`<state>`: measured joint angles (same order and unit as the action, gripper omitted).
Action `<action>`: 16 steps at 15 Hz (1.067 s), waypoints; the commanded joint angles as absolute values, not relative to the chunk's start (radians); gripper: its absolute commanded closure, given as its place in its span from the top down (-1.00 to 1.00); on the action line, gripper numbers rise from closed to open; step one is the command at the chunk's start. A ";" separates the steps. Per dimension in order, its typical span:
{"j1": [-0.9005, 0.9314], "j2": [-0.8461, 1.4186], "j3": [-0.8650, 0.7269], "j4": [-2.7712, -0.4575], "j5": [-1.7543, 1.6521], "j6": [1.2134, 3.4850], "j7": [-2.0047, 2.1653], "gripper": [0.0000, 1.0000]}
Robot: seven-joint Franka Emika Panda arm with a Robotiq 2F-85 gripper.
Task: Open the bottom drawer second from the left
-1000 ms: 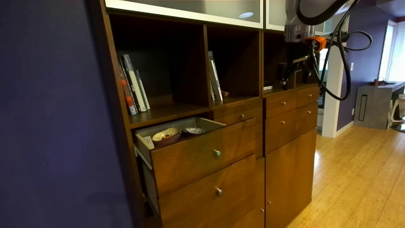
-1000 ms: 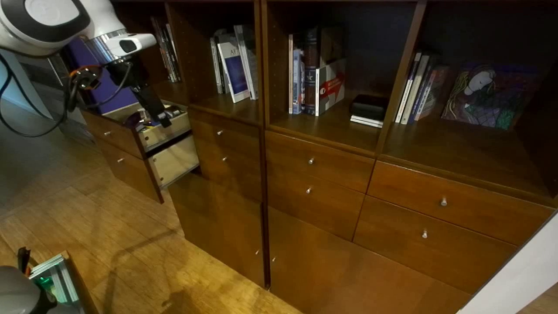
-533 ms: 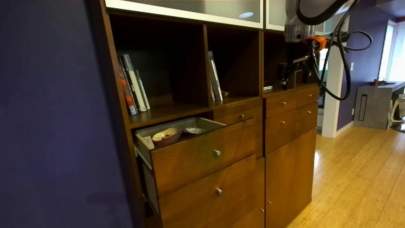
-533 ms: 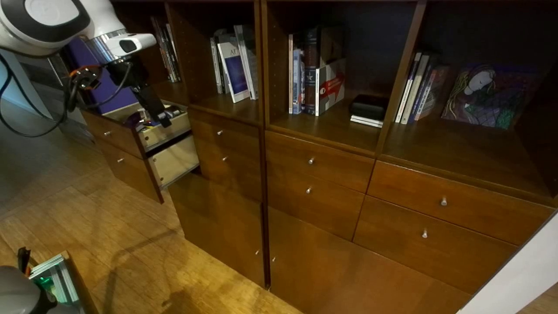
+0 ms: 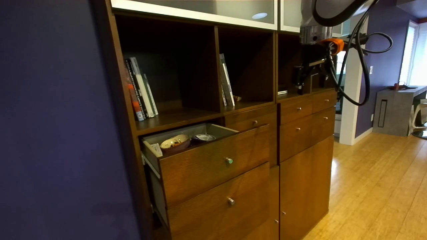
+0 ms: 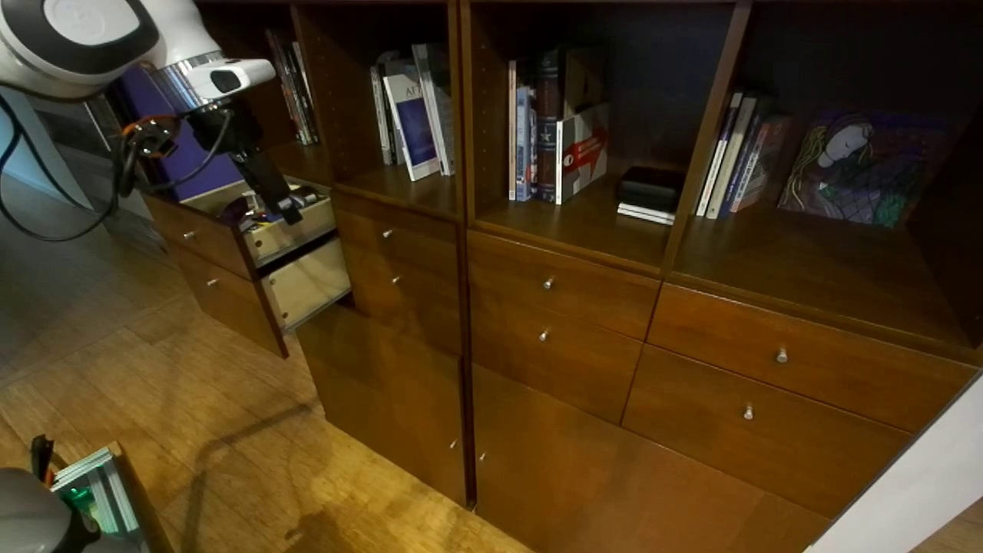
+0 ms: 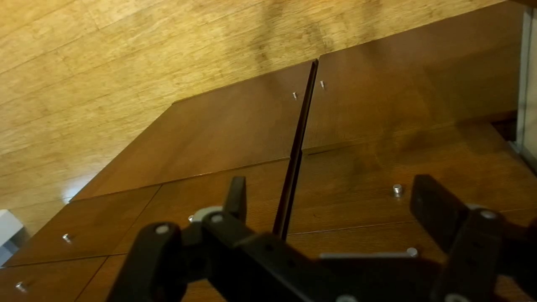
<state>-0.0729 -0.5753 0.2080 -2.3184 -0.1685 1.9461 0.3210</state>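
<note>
The bottom drawer second from the left is shut. Its narrow brown front (image 6: 422, 315) with a small metal knob shows in an exterior view, and its front (image 7: 348, 197) shows in the wrist view, with the knob close to one finger's tip. In an exterior view only a strip of its front (image 5: 273, 143) shows beside an open drawer. My gripper (image 7: 330, 180) is open and empty, its fingers wide apart. The gripper (image 6: 284, 213) hangs in front of the cabinet, above the level of the drawer and apart from it. It also shows in an exterior view (image 5: 312, 86).
Two wide drawers at the far left stand pulled out: an upper one (image 5: 213, 170) holding bowls and a lower one (image 5: 220, 206). A shut drawer (image 6: 407, 207) sits directly above the narrow one. Cabinet doors (image 6: 384, 384) lie below. Books (image 6: 415, 123) stand on the shelves.
</note>
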 commanded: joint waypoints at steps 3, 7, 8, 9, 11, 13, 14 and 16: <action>-0.051 -0.572 0.191 -2.316 -0.180 1.942 0.331 1.00; -0.030 -0.506 0.205 -2.277 -0.169 1.987 0.322 1.00; -0.012 -0.480 0.205 -2.266 -0.150 2.021 0.319 1.00; 0.001 -0.455 0.206 -2.261 -0.136 2.056 0.325 1.00; 0.024 -0.408 0.204 -2.268 -0.114 2.148 0.338 1.00; 0.043 -0.374 0.189 -2.303 -0.078 2.253 0.331 1.00; 0.051 -0.359 0.184 -2.321 -0.062 2.302 0.318 1.00; 0.068 -0.324 0.176 -2.358 -0.023 2.398 0.293 1.00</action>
